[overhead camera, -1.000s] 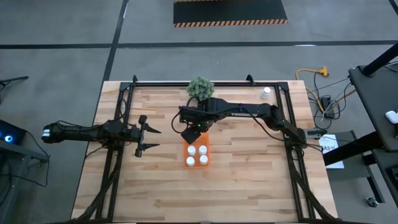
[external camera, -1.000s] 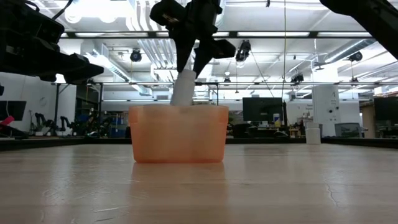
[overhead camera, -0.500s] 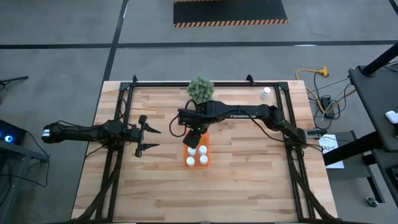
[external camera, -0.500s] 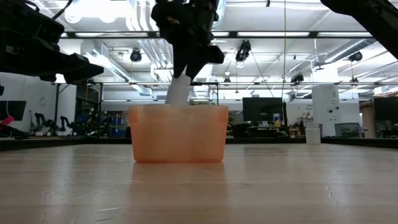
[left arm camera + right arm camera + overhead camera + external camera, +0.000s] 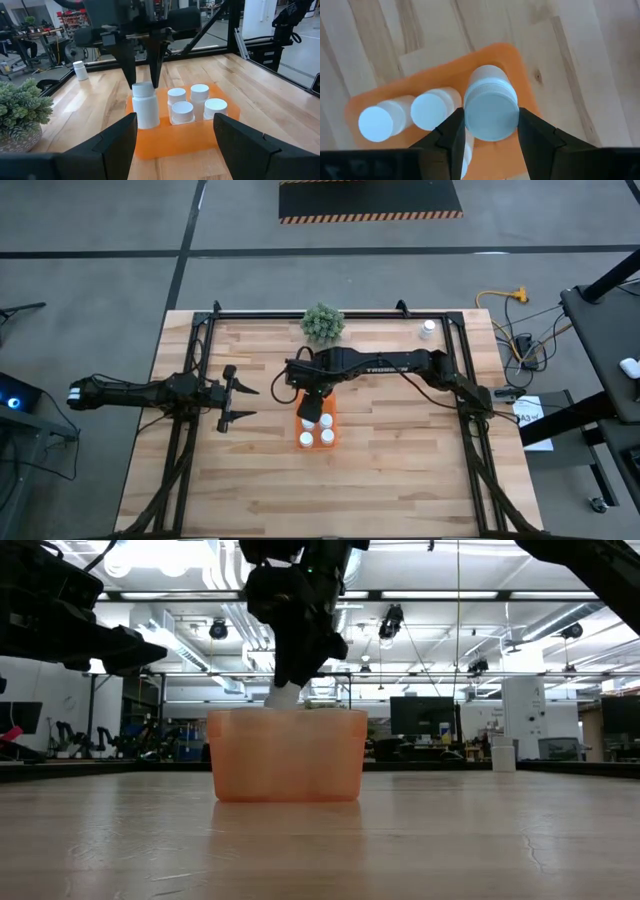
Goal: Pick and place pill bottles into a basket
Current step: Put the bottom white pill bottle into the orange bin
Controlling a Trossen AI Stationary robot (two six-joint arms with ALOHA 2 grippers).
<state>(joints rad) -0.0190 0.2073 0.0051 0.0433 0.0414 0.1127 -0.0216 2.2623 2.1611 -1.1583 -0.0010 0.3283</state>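
The orange basket [image 5: 333, 428] stands mid-table and holds several white pill bottles [image 5: 199, 93]. My right gripper [image 5: 311, 404] is shut on another white bottle [image 5: 145, 107], which stands upright in the basket's far left corner, its top above the rim in the low view [image 5: 283, 697]. One more bottle [image 5: 428, 329] stands on its base at the table's far right. My left gripper [image 5: 240, 402] is open and empty, left of the basket, pointing at it. My right gripper pinches the bottle's round cap [image 5: 142, 90] between its two fingers [image 5: 128, 67], one on each side. The fingers come from above, pointing down. The bottle hangs upright, its lower part inside the basket; the basket wall hides whether its base rests on the floor.
A small green plant [image 5: 322, 322] in a pot stands just beyond the basket at the far edge. Bare wood lies near and to the right of the basket. The basket's far right spot [image 5: 415, 65] is unfilled.
My right gripper has gone down over the basket's far left corner, still shut on the bottle. The bottle has sunk from mostly above the rim to mostly inside the basket and has come from slightly tilted to upright.
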